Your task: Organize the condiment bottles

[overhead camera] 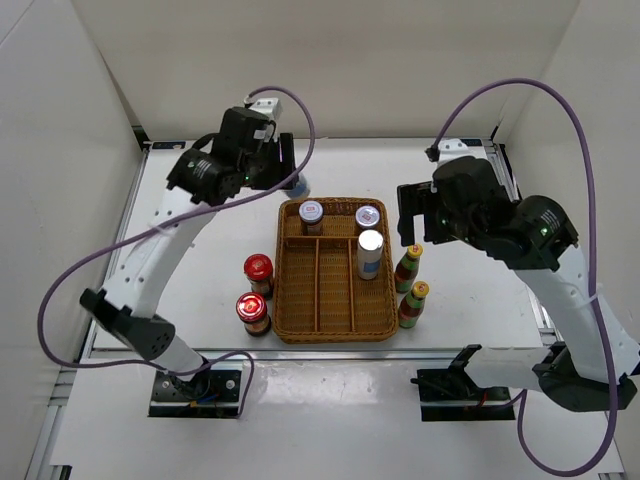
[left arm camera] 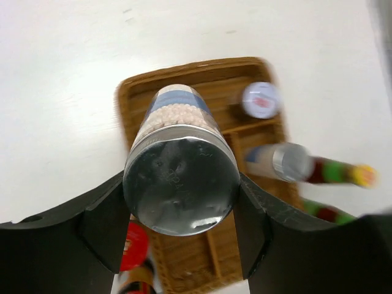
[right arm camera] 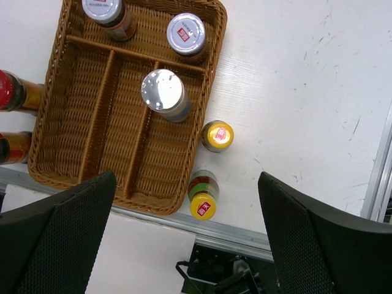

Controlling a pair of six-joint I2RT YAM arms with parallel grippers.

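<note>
My left gripper (left arm camera: 182,205) pinches the silver-lidded bottle (left arm camera: 180,177) near its lid. It could slip over the tray (left arm camera: 131,92), and the blur hides how firm the grip is. My right gripper (right arm camera: 187,184) gapes empty.

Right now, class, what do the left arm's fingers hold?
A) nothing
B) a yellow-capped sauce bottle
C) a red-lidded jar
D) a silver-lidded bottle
D: in the left wrist view, the left arm's fingers press against both sides of a silver-lidded bottle.

We log tray (overhead camera: 320,290) mid-table. In it: two bottles (overhead camera: 311,215) in far cross compartment, one bottle (overhead camera: 370,252) in right lane. Jars (overhead camera: 258,270) at tray's 9 o'clock, sauce bottles (overhead camera: 408,266) at 3, held bottle (left arm camera: 180,177) at 11.
</note>
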